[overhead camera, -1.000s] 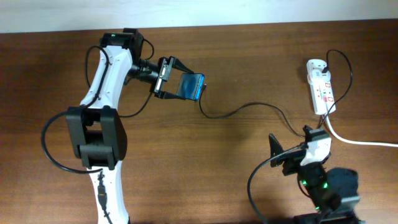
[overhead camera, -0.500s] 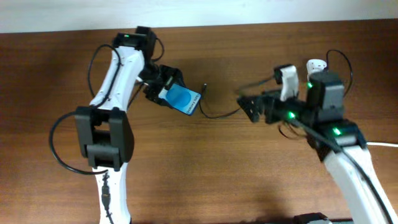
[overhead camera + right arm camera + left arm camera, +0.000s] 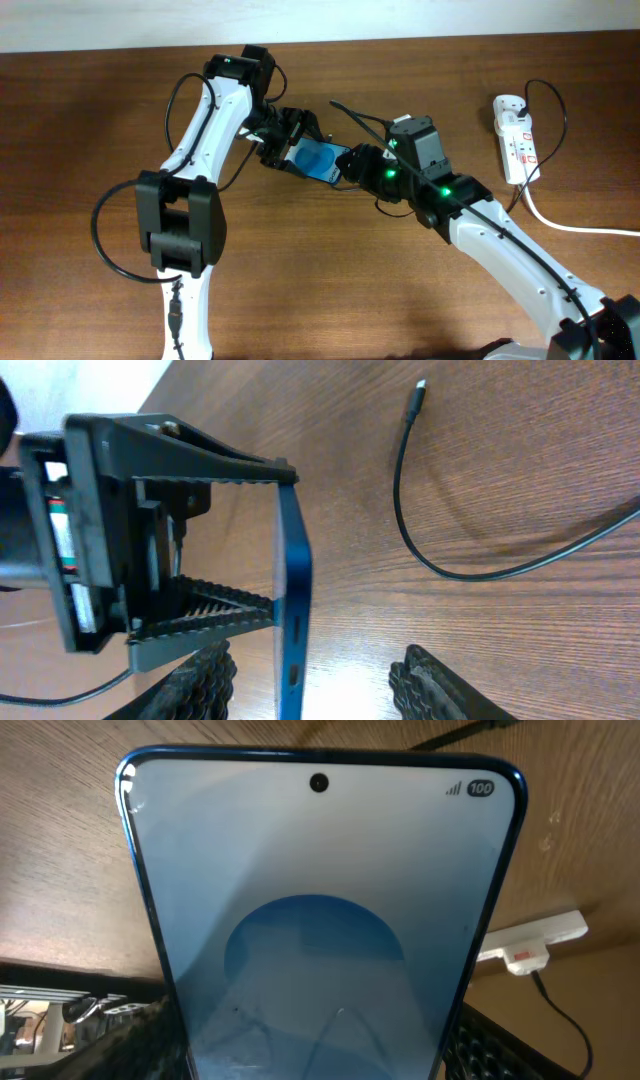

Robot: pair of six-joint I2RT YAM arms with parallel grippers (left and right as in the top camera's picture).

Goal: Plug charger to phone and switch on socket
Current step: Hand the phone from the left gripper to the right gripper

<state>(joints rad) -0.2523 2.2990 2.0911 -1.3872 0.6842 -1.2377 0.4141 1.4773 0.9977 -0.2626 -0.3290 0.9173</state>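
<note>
The left gripper (image 3: pixel 285 147) clamps the phone (image 3: pixel 318 160) by its long edges, raised off the table (image 3: pixel 100 110), its screen lit blue. The right gripper (image 3: pixel 352 166) has jaws partly open and closing, one either side of the phone's free end, gripping nothing. The charger (image 3: pixel 445 567) lies loose on the wood, its plug (image 3: pixel 420 384) unconnected. The socket (image 3: pixel 516 140) sits well apart, on the right arm's side.

Bench (image 3: pixel 90 120): mid-brown wood grain. Phone (image 3: pixel 318 920): pale white-blue screen w/ darker blue disc, black camera dot, blue frame. Charger (image 3: pixel 398 480): black cable, silver tip. Socket (image 3: pixel 516 140): white w/ red marks; cord (image 3: pixel 570 225) white. Left pincer (image 3: pixel 283 540): black, saw-tooth ribbed pads. L arm (image 3: pixel 190 130) & R arm (image 3: pixel 500 240): white w/ black joints; green lights on R.
</note>
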